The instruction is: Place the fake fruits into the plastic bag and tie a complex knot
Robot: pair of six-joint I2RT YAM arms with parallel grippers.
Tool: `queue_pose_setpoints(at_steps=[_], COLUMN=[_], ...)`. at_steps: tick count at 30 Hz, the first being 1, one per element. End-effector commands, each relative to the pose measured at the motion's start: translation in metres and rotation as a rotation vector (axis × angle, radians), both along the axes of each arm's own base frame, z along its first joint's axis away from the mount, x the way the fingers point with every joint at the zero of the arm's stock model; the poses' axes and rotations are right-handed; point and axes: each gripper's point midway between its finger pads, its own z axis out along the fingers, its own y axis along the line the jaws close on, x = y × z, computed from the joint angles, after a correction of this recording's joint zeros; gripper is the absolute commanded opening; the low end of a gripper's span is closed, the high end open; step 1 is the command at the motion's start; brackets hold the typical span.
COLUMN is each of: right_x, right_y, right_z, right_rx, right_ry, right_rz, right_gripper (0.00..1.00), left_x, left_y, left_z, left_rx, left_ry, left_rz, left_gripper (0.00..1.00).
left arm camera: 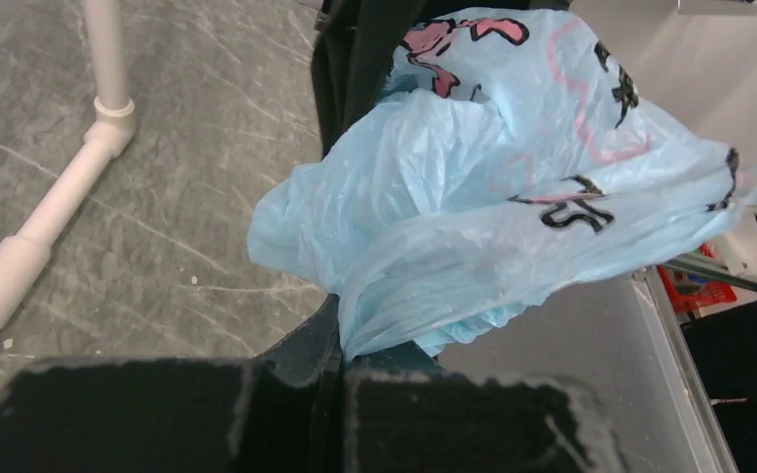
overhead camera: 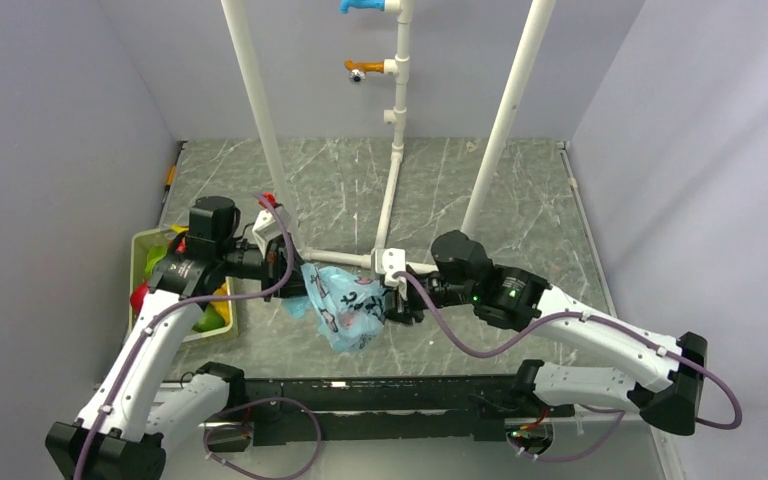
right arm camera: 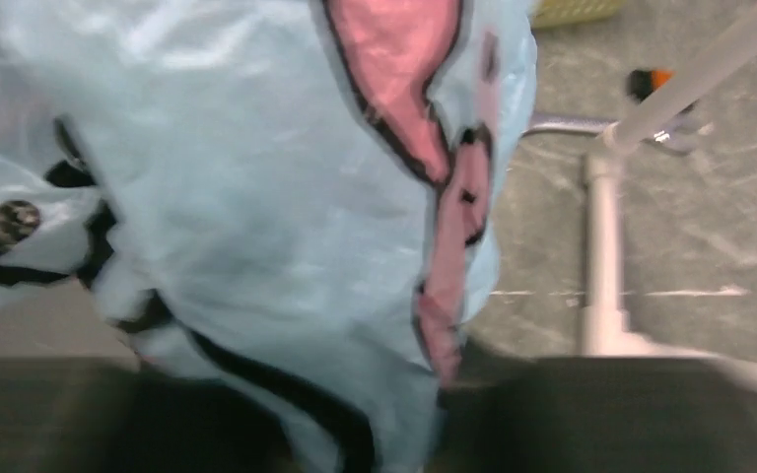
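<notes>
Top view: plastic bag [overhead camera: 345,305] hangs bunched between the two arms, over the near middle of the grey marble table [overhead camera: 520,200], just in front of the white pipe frame [overhead camera: 392,200]. Left gripper [overhead camera: 298,288] is at the bag's left edge and right gripper [overhead camera: 397,305] at its right edge. From up here neither jaw gap is readable.

Left wrist view settles the left one. The left gripper [left arm camera: 340,360] is closed tight, with a gather of light-blue plastic pinched between its dark fingers [left arm camera: 473,424]. The rest of the bag [left arm camera: 493,197] balloons up and away from them, pink and black prints showing.

Right wrist view is blurred. The bag [right arm camera: 256,197] fills most of it, and a fold runs down into the right gripper [right arm camera: 394,424], but I cannot tell whether those jaws clamp it or stand loose around it.

Only the top view shows the fake fruits [overhead camera: 210,318] – green, red and yellow pieces in a yellow-green bin [overhead camera: 140,240] at the table's left edge, partly under the left arm. Bag contents are not visible in any view. No knot can be made out.
</notes>
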Motion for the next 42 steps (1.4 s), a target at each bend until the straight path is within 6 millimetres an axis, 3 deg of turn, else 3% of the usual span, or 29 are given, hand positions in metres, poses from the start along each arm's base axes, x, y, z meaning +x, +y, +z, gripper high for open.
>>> queue_pose_setpoints(at_steps=[1,2,6,9,10,12,14,15,18,21,25,30,34,40,42], right_x=[0.01,0.01,-0.005,-0.002,0.001,0.006,0.012,0.016,0.031,0.027,0.025,0.035,0.04,0.041,0.04], right_y=[-0.008,-0.018,-0.056,-0.069,-0.071,-0.071,-0.07,-0.071,-0.066,-0.045,-0.02,0.002,0.017,0.033,0.038], right_z=[0.045,0.043,0.034,0.033,0.034,0.034,0.035,0.035,0.034,0.03,0.033,0.015,0.004,0.006,0.01], right_rx=[0.071,0.065,0.021,0.015,0.021,0.028,0.038,0.038,0.019,-0.036,0.058,0.002,-0.007,0.0,0.008], right_ry=[-0.09,-0.084,-0.036,0.033,0.061,0.096,0.082,0.047,0.048,0.253,0.445,0.63,0.749,0.847,0.858], right_rz=[-0.042,-0.058,-0.104,-0.152,-0.171,-0.188,-0.2,-0.205,-0.253,-0.224,-0.23,-0.271,-0.29,-0.265,-0.232], right_gripper=[0.06,0.0,0.0,0.0,0.0,0.0,0.0,0.0,0.0,0.0,0.0,0.0,0.0,0.0,0.0], left_x=[0.014,0.027,0.079,0.109,0.113,0.106,0.085,0.075,0.049,0.027,0.013,-0.001,-0.007,-0.044,-0.047], left_y=[0.011,0.023,0.075,0.107,0.111,0.109,0.1,0.097,0.087,0.069,0.058,0.047,0.035,0.009,-0.002], left_z=[0.007,0.004,-0.01,-0.019,-0.018,-0.011,0.007,0.017,0.044,0.064,0.068,0.07,0.065,0.019,0.005], left_rx=[0.044,0.061,0.189,0.277,0.28,0.292,0.283,0.283,0.286,0.267,0.242,0.284,0.271,0.264,0.274], left_ry=[-0.072,-0.083,-0.223,-0.306,-0.34,-0.459,-0.582,-0.641,-0.703,-0.728,-1.021,-1.255,-1.44,-1.489,-1.501], left_rz=[0.074,0.141,0.41,0.601,0.624,0.586,0.504,0.475,0.416,0.363,0.346,0.135,-0.031,-0.422,-0.478], left_gripper=[0.0,0.0,0.0,0.05,0.16,0.47,0.87,0.98,0.99,0.99,0.99,0.99,0.99,0.99,1.0])
